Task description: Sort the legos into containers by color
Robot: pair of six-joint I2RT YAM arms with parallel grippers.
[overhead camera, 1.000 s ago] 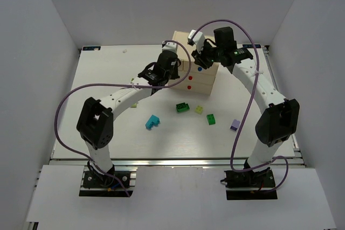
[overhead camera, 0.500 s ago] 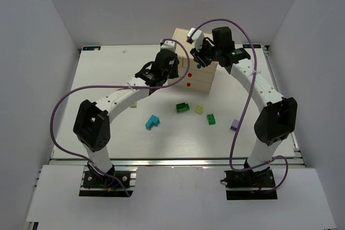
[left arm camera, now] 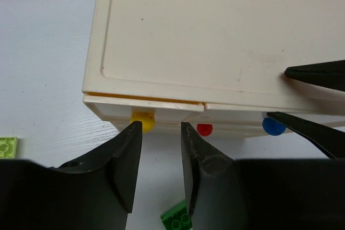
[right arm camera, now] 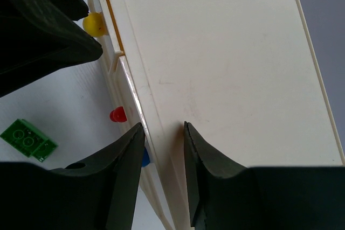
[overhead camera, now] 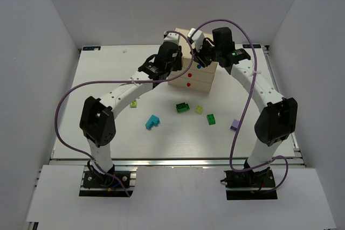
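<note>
Your left gripper [left arm camera: 160,127] hangs over the near top edge of the chest [left arm camera: 205,36] with its jaws apart and nothing between them. The yellow knob [left arm camera: 143,120] sits just left of the gap, not inside it. Close now and you probably pinch air, or clip the knob with one jaw and shove the light chest toward the far side of the table [overhead camera: 108,79]. Your right gripper [right arm camera: 163,127] is parted too and straddles the chest's front edge by the blue knob [left arm camera: 273,126]; I cannot tell whether it touches the wood. Both grippers crowd one small box, so a sideways correction by either risks a finger-to-finger knock. If one arm pulls a drawer while the other is not bracing, the whole chest may slide or tip instead of opening. No lego is held. The cyan brick [overhead camera: 153,122], dark green brick [overhead camera: 183,107], lime-yellow brick [overhead camera: 199,109] and lavender brick [overhead camera: 235,125] lie on the table nearer than the chest, apart from it, and a chest dragged nearward could scatter them.
</note>
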